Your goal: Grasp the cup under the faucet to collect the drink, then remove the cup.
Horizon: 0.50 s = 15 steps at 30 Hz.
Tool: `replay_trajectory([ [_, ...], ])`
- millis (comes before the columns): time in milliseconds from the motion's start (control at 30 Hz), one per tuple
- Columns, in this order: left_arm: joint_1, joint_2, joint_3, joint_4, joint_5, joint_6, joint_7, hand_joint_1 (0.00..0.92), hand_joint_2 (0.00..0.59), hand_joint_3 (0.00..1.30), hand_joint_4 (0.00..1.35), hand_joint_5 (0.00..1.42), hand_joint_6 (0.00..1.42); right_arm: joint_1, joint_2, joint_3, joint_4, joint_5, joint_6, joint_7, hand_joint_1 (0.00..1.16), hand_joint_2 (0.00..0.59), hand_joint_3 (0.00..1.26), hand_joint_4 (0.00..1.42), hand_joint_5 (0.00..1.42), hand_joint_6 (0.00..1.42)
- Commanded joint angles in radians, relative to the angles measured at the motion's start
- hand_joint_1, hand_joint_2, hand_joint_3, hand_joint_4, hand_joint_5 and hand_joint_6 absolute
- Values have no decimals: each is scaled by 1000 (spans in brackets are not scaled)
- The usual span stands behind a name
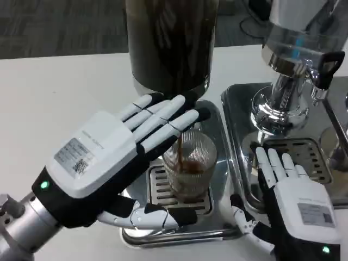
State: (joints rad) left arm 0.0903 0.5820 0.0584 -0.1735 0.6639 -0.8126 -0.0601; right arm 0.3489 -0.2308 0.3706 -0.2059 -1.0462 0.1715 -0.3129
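Closest to the robot, the right hand (296, 209) lies low at the near right, fingers straight and a little apart, holding nothing; its fingertips reach onto the slotted grate of the right drip tray (239, 103). The left hand (103, 163) comes in from the near left with its fingers stretched out toward the dispenser — they pass behind and beside the cup (189, 166), while the thumb curls along the front edge of the left drip tray (217, 217). Whether the fingers actually press the glass I cannot tell; the hand looks wide rather than closed on it.

The cup, a ribbed clear glass, stands upright on the left tray's grate, right under the spout, with a thin brown stream falling into it and dark drink in its lower part. Behind it rises the dark drink dispenser (171, 43). Farther right stands a second dispenser (296, 49) — clear, on a chrome stem, with a black tap handle (328, 68).
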Motion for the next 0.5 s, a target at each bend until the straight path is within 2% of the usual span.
replay_trajectory([
  [33, 24, 24, -33, -5, 34, -8, -9, 0, 172, 84, 0, 105, 59, 6, 5, -39, -40, 131, -44, 38, 367, 352, 0, 0, 0, 67],
  [133, 24, 26, -41, 1, 32, -7, 0, 0, 173, 84, 0, 105, 58, -3, 4, -64, -53, 240, -68, 91, 374, 292, 0, 0, 0, 80],
  [200, 21, 29, -47, 11, 28, -9, 6, 0, 173, 84, 0, 105, 57, -8, 2, -72, -51, 276, -82, 106, 385, 257, 0, 0, 0, 90],
  [267, 15, 34, -53, 24, 26, -14, 15, 0, 174, 84, 0, 105, 57, -11, 6, -75, -45, 303, -91, 109, 398, 239, 0, 0, 0, 94],
  [333, 7, 40, -59, 39, 25, -17, 25, 0, 175, 81, 0, 105, 57, -28, 3, -65, -37, 298, -80, 127, 421, 234, 0, 0, 0, 95],
  [500, -10, 54, -76, 65, 14, -24, 40, 0, 178, 76, 0, 105, 56, -75, 20, -62, -6, 329, -33, 210, 476, 239, 0, 0, 0, 58],
])
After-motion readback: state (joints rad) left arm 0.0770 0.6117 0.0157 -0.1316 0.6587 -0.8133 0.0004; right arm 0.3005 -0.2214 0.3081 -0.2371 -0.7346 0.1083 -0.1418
